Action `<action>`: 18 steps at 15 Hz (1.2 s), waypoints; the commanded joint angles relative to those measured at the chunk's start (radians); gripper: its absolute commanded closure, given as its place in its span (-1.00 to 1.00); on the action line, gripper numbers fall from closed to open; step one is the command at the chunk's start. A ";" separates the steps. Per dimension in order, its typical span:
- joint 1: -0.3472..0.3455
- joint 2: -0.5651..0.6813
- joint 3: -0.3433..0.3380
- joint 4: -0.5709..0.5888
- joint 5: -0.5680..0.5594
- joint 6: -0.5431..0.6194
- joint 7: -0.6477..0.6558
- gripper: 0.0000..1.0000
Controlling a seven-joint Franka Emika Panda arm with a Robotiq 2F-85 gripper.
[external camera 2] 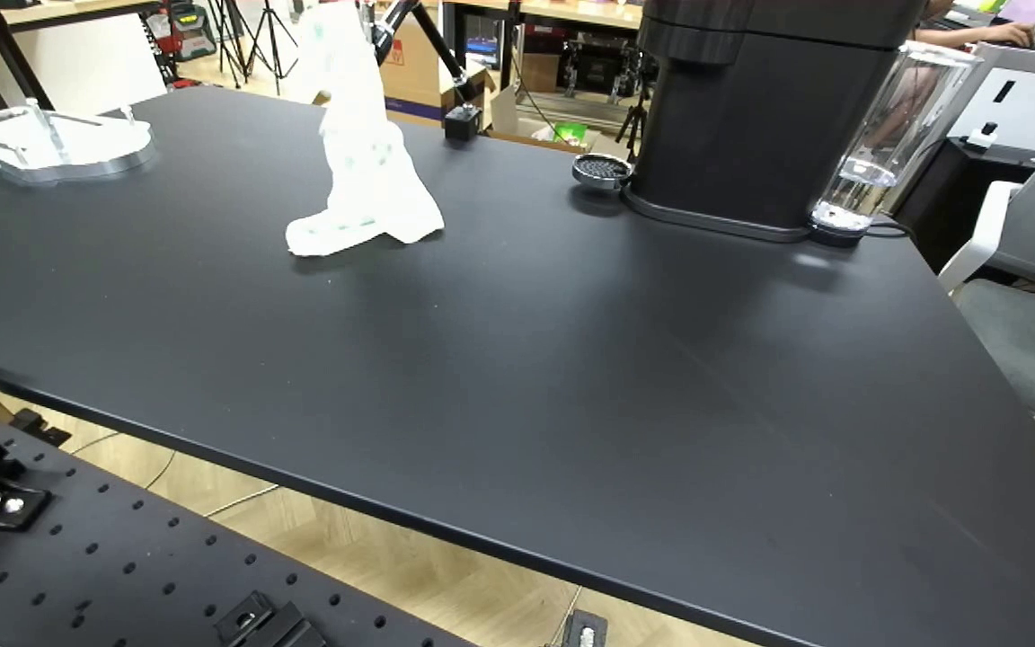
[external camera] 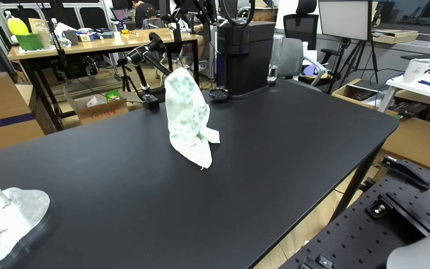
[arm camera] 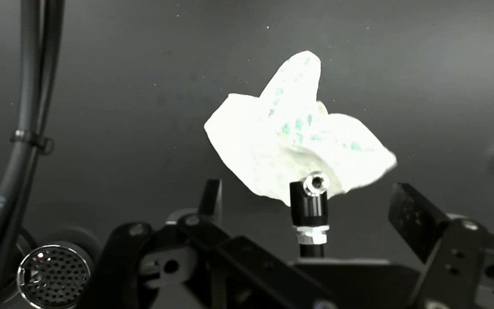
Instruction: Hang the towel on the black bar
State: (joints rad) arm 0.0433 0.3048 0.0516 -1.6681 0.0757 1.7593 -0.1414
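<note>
Fingers (arm camera: 416,221) spread wide, both standing apart from the towel (external camera: 185,108) and the black bar (arm camera: 309,210). Towel white with pale green blotches, creased, hanging from the bar's end: narrow at top, drawn out below into a pointed corner and a side flap. How the cloth is caught on the tip, cannot tell. Place: inward of the edge of the tabletop (external camera: 274,168) opposite the perforated plate (external camera 2: 149,575); contact of its lowest corners with the surface unclear. Relative to fingers: below them in an exterior view; in the wrist view, ahead of them, centred across the gap.
</note>
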 commanded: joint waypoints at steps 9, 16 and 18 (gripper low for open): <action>0.014 -0.235 0.015 -0.362 -0.065 0.105 -0.066 -1.00; 0.049 -0.413 0.045 -0.764 -0.296 0.617 0.128 -1.00; 0.042 -0.419 0.047 -0.856 -0.290 0.755 0.230 -1.00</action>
State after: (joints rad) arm 0.0890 -0.0540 0.0975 -2.3752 -0.1931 2.3564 -0.0514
